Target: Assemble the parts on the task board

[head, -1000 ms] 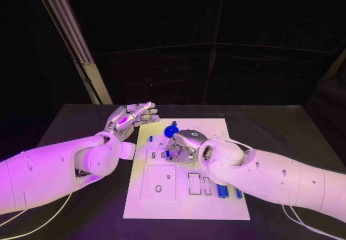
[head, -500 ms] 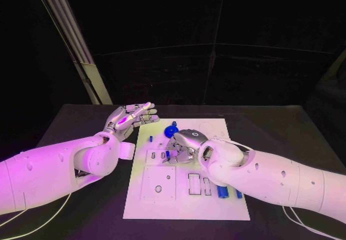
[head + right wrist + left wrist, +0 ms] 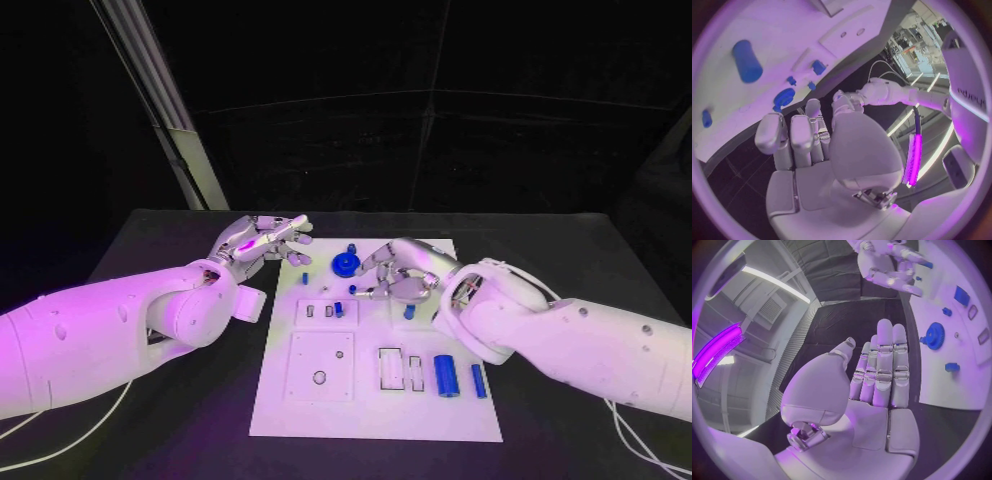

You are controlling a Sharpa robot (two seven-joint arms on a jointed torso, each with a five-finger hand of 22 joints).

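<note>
The left hand hovers over the black desk just off the far left corner of the task board. Its palm is bare and its fingers are stretched out together, grasping nothing, as the left wrist view shows.

The white board lies in the middle of the desk. Near its far edge sits a round blue gear, with a small blue peg to its left. In the middle are raised white blocks with slots, one holding a small blue piece. Toward the near right lie a blue cylinder and a thinner blue pin side by side.

The right hand hangs above the board just right of the gear, fingers apart and released, nothing between them. A small blue part lies on the board below it.
</note>
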